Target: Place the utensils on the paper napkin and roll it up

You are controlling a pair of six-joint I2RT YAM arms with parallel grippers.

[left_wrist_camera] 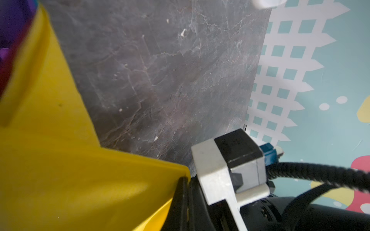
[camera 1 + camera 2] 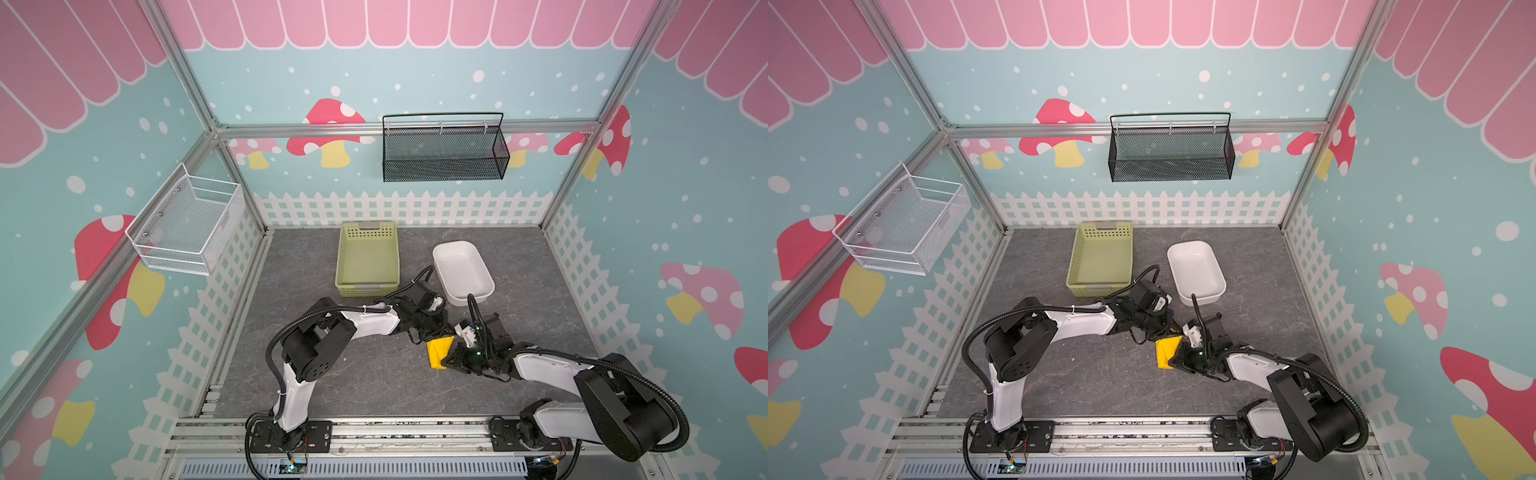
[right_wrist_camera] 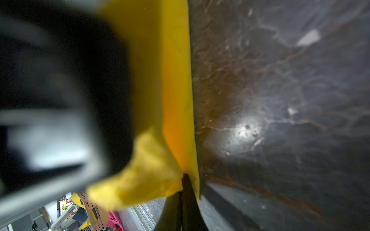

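At the middle of the surface [image 2: 365, 374], the napkin [image 2: 437, 353] is folded over into a narrow bundle, not flat. Both arms are on it, both closed: left pincer [image 1: 182, 192] pinches one napkin edge, right pincer [image 3: 186, 190] pinches another, and the two are close together. A purple piece [image 1: 12, 22] shows inside the fold in the left wrist view. The other utensils aren't visible; probably wrapped, can't confirm. My read: loading looks done and the roll is partway, with the bundle loose and flared open at the far end. Left to do: finish the wrap, tighten it, set it down, release.
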